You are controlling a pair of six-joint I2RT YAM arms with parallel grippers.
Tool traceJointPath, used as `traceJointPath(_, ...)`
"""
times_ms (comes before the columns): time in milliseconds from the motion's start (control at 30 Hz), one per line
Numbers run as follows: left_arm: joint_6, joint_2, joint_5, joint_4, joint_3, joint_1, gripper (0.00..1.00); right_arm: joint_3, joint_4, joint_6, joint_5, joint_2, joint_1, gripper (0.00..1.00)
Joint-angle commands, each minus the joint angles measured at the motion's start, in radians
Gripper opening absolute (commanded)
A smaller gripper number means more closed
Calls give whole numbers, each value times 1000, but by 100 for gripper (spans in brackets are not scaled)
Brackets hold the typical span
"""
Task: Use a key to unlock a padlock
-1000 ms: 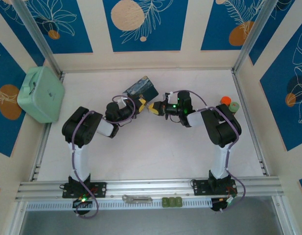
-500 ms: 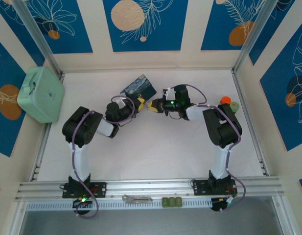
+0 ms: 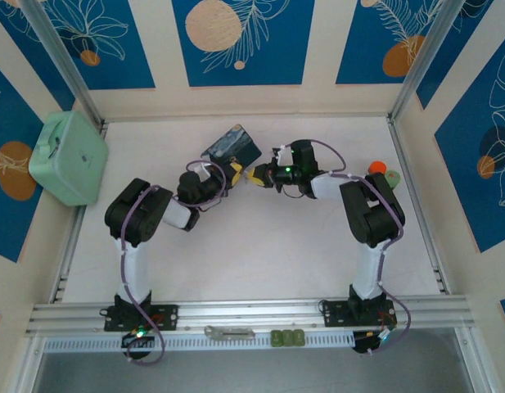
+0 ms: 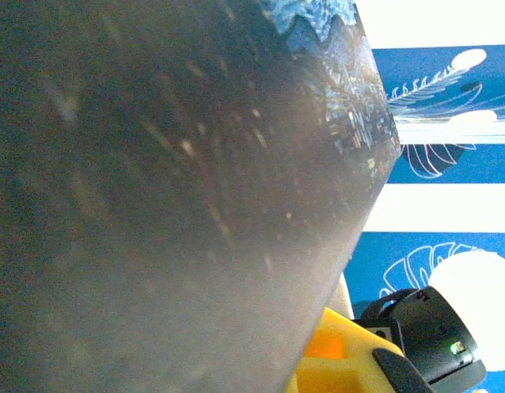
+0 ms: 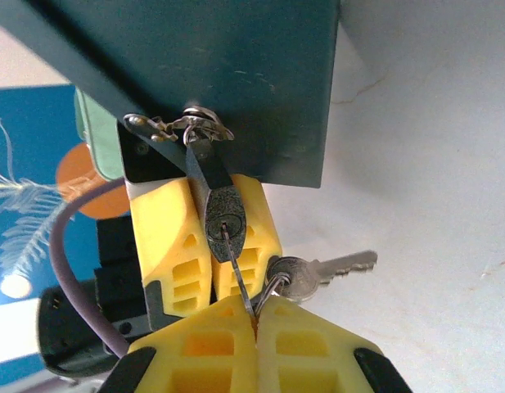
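Right wrist view: the padlock (image 5: 223, 214), small and dark, hangs at centre frame from a silvery hasp (image 5: 166, 127) on the lower edge of the blue painted tin (image 5: 236, 74), which is at 12 o'clock.

The key (image 5: 237, 270) has its thin blade seated in the keyhole. It runs from the padlock toward 5 o'clock, into the right gripper (image 5: 256, 315).

Right gripper: yellow fingers pressed together on the key's head, with no gap visible.

A ring (image 5: 272, 282) at the gripper tips carries a spare silver key (image 5: 322, 272), which lies out toward 3 o'clock over the white table (image 5: 432, 164).

Left gripper (image 5: 195, 176): yellow fingers stand close on either side of the padlock, drawn in on its body.

Top external view: both grippers meet tip to tip just below the tin, near the far middle of the table.

- Mint-green case (image 3: 68, 157) at 9 o'clock, on the table's left edge.
- Orange-and-green item (image 3: 383, 172) at 3 o'clock, beside the right arm.
- Flat silver piece (image 3: 229, 332) at 6 o'clock, on the front rail.

Left wrist view: the tin's dark face is very close and blurred.
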Motion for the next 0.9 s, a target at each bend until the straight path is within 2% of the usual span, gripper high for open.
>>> traceJointPath(0,21,-7,218,76,12,-103,0,11,195,193,73,51,7,0)
traceJointPath(133,29,-9,220,77,3,-111,0,28,142,266,93,57,2,0)
traceJointPath(267,31,-7,220,77,-1,-116,0,40,178,368,67,91,-1,0)
traceJointPath(400,30,-6,228,77,14,-116,0,26,292,466,43,134,-4,0)
traceJointPath(700,21,-2,238,70,38,-118,0,46,159,286,109,102,8,0)
traceJointPath(867,15,-5,237,46,48,-118,0,98,-141,-41,251,22,48,0)
